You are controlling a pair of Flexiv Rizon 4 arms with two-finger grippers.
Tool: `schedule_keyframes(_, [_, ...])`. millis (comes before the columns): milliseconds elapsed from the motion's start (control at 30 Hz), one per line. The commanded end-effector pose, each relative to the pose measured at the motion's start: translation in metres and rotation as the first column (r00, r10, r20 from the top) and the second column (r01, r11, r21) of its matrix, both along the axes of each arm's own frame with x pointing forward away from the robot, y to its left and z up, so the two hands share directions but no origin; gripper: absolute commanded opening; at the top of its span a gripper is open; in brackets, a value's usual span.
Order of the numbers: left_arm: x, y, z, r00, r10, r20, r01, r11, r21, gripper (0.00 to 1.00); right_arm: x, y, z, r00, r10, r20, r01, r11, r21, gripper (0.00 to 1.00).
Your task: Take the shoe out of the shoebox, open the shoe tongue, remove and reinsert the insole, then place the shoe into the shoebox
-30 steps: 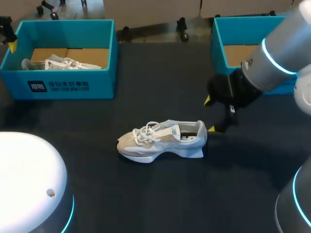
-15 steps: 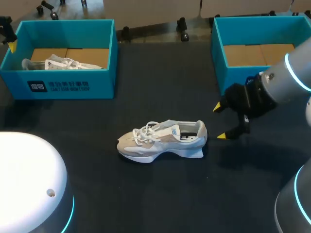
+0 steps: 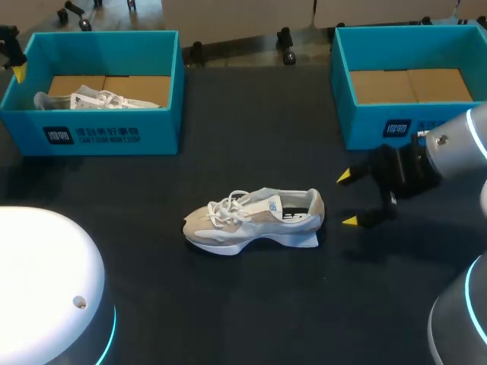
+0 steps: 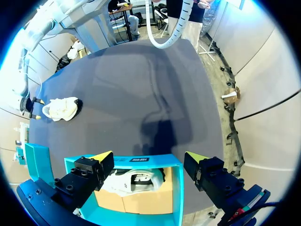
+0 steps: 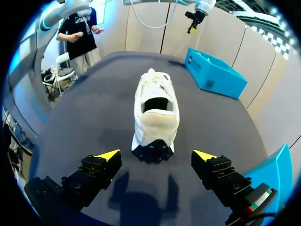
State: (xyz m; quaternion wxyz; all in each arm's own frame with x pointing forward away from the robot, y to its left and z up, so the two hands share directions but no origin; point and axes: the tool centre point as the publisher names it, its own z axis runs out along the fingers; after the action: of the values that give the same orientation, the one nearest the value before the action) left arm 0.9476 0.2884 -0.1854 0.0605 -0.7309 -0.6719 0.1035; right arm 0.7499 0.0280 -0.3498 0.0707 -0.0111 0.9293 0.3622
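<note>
A white and beige shoe [image 3: 255,220] lies on its sole in the middle of the dark table, toe to the left and heel to the right. My right gripper [image 3: 347,199] stands open just right of the heel, apart from it. In the right wrist view the shoe [image 5: 155,108] lies ahead of the open right gripper [image 5: 156,155], heel towards it. The right teal shoebox [image 3: 358,125] at the back right holds only its cardboard floor. My left gripper [image 4: 149,157] hangs open above the left teal shoebox [image 4: 176,188].
The left teal shoebox [image 3: 99,137] stands at the back left with a second white shoe [image 3: 99,99] inside it, also seen under the left gripper [image 4: 134,181]. A white robot base [image 3: 46,289] fills the near left corner.
My right gripper has drawn back to the right and slightly nearer, away from the shoe's heel, with its jaws staying open. The shoe and the left arm have not moved.
</note>
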Motion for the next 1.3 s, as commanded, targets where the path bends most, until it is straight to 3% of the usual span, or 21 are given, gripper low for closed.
schedule_keyframes(33, [0.000, 0.000, 0.000, 1.000, 0.000, 0.001, 0.000, 1.000, 0.002, 1.00, 0.008, 0.007, -0.016, 1.000, -0.004, -0.008, 0.004, 1.000, 0.021, 1.00])
schedule_keyframes(400, [0.000, 0.000, 0.000, 1.000, 0.000, 0.001, 0.000, 1.000, 0.002, 1.00, 0.013, 0.025, -0.035, 0.998, -0.032, -0.055, 0.035, 0.999, 0.042, 1.00])
schedule_keyframes(1300, [0.000, 0.000, 0.000, 1.000, 0.000, 0.001, 0.000, 1.000, 0.002, 1.00, 0.016, 0.056, -0.051, 0.997, -0.023, -0.069, 0.030, 0.994, 0.101, 1.00])
